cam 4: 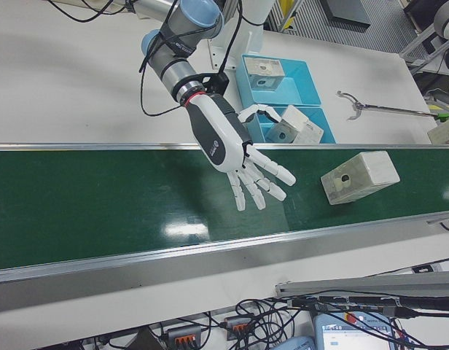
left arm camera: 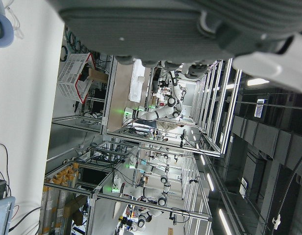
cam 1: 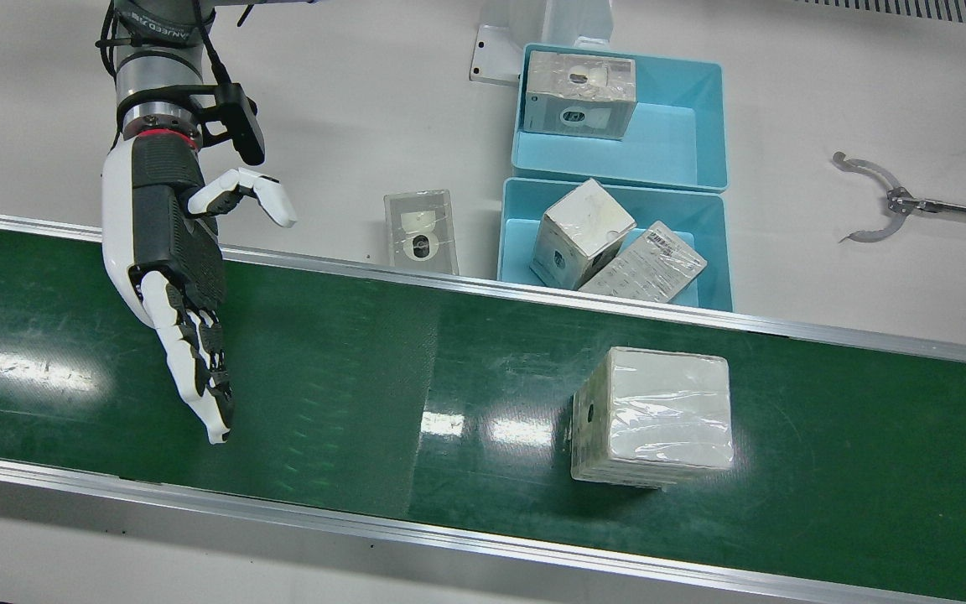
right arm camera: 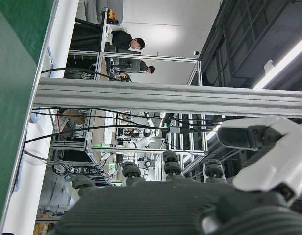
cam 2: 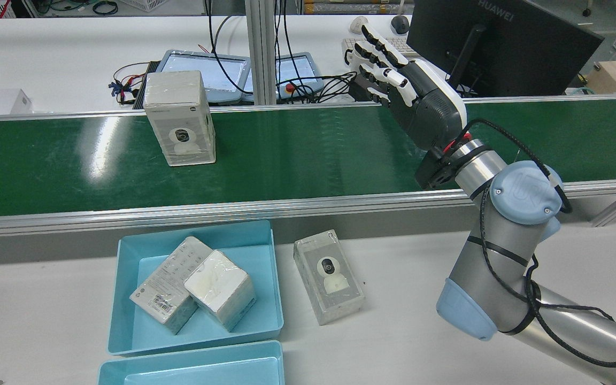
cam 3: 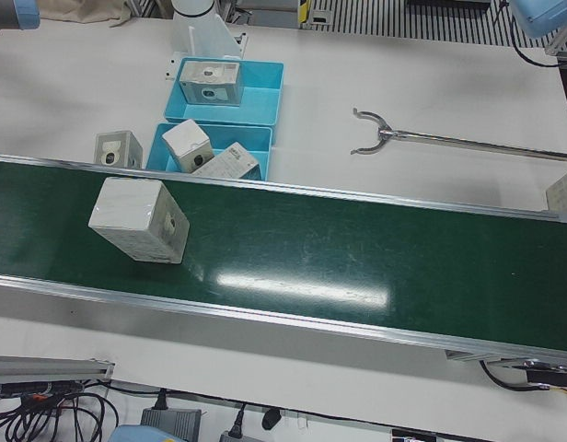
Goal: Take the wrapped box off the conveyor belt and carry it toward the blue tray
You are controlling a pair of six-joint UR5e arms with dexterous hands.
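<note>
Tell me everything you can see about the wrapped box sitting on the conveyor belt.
The wrapped box is pale, whitish carton under shiny, wrinkled clear film. One face carries a printed picture of a round white camera. It stands alone on the green conveyor belt, belt-side of the blue tray. Nothing else touches it; the open right hand hovers apart.

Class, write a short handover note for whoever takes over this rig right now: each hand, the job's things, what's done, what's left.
Right hand: open, holding nothing, above the conveyor belt, apart from the wrapped box.
Left hand: only its own camera shows a part of it; open, holding nothing.
Wrapped box: upright on the belt, untouched.
Blue tray: beside the belt, two boxes inside.
Done: nothing yet.
Left: grasp, lift, carry toward the tray.
</note>
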